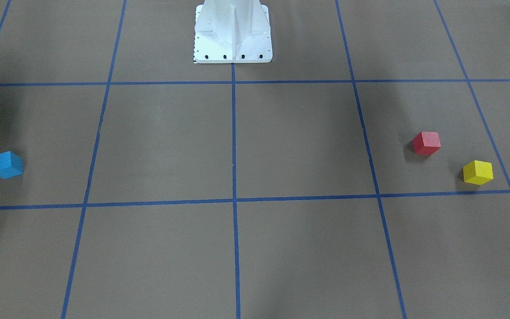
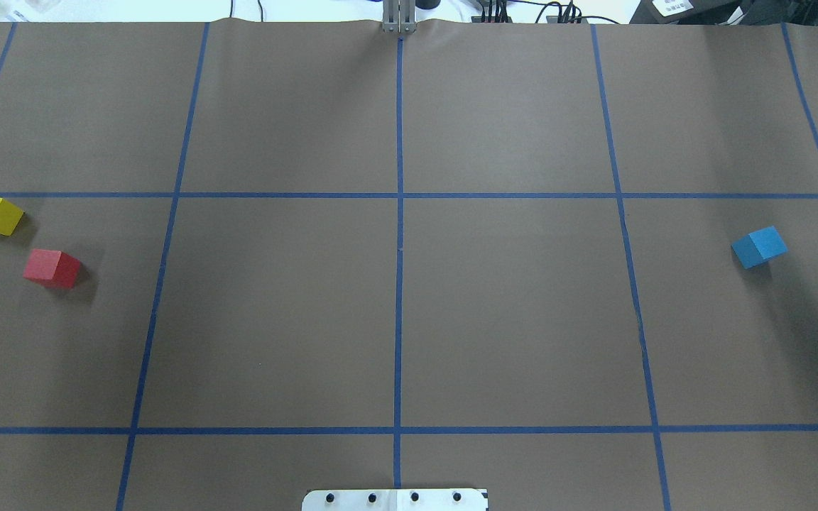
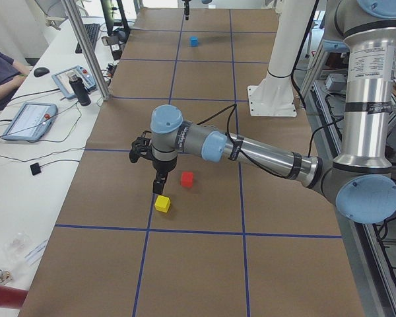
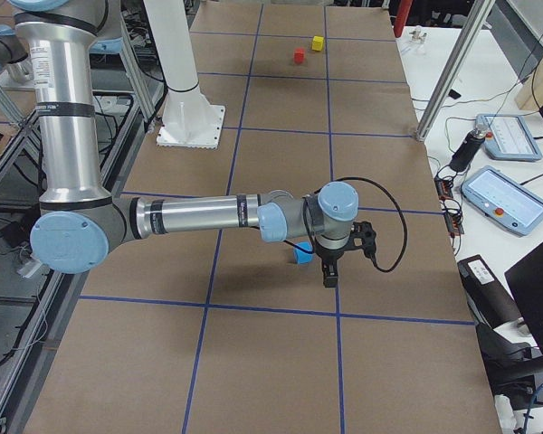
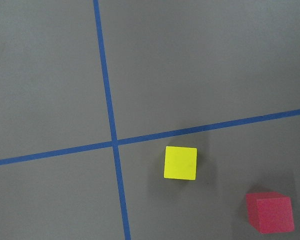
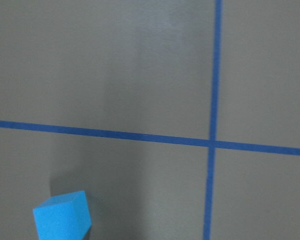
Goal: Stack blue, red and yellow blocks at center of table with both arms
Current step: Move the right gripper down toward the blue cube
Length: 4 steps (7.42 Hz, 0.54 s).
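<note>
**Blue, red and yellow blocks lie apart on the table, none yet stacked**

The blue block (image 1: 6,164) is seen alone near the table's end on the robot's right. The red block (image 1: 426,142) and yellow block (image 1: 477,172) sit near each other, not touching, at the end on the robot's left. The centre of the brown table (image 1: 303,146), where the blue tape lines (image 1: 233,201) cross, holds no block.

Several risks can be judged. The blue and yellow blocks are turned at an angle to the tape grid, so a corner could be clipped if a hand were lowered without being rotated to match. The red block could be nudged while the yellow one is grasped, since the two are close. In the right wrist view the blue block is shown only in the lower left corner, so a straight descent would likely miss it. A collision at the centre is possible if both arms are brought there together, and a badly aligned block could topple the stack.

The left arm is stretched low and level over the table, with the left hand (image 3: 160,188) pointed down above the yellow block. The right arm is extended likewise, its right hand (image 4: 328,271) pointed down just beside the blue block. Whether either hand is spread or pressed together cannot be told.
</note>
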Each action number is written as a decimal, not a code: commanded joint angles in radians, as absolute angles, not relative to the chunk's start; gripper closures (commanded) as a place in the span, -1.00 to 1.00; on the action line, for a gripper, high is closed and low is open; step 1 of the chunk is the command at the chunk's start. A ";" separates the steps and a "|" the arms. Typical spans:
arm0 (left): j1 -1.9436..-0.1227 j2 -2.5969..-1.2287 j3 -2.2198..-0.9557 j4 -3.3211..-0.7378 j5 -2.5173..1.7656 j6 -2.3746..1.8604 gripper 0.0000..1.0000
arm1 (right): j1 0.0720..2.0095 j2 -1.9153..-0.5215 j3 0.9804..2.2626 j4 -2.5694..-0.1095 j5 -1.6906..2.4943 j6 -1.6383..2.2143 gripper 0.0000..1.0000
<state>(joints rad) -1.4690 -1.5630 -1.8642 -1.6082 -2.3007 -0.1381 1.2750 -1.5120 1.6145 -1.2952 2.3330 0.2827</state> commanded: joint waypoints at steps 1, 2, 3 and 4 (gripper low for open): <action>-1.465 -1.581 -1.864 -1.611 -2.301 -0.218 -1.00 | 1.152 -1.494 1.612 -1.220 2.319 0.373 -0.98; -1.463 -1.583 -1.862 -1.609 -2.301 -0.219 -1.00 | 1.134 -1.496 1.596 -1.221 2.319 0.371 -0.98; -1.465 -1.583 -1.864 -1.611 -2.301 -0.219 -1.00 | 1.121 -1.496 1.580 -1.220 2.318 0.370 -0.98; -1.465 -1.583 -1.865 -1.611 -2.302 -0.219 -1.00 | 1.114 -1.496 1.557 -1.220 2.313 0.364 -0.98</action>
<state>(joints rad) -1.4647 -1.5823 -1.8637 -1.6102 -2.3013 -0.2170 1.1289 -1.4959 1.5827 -1.2211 2.3177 0.3676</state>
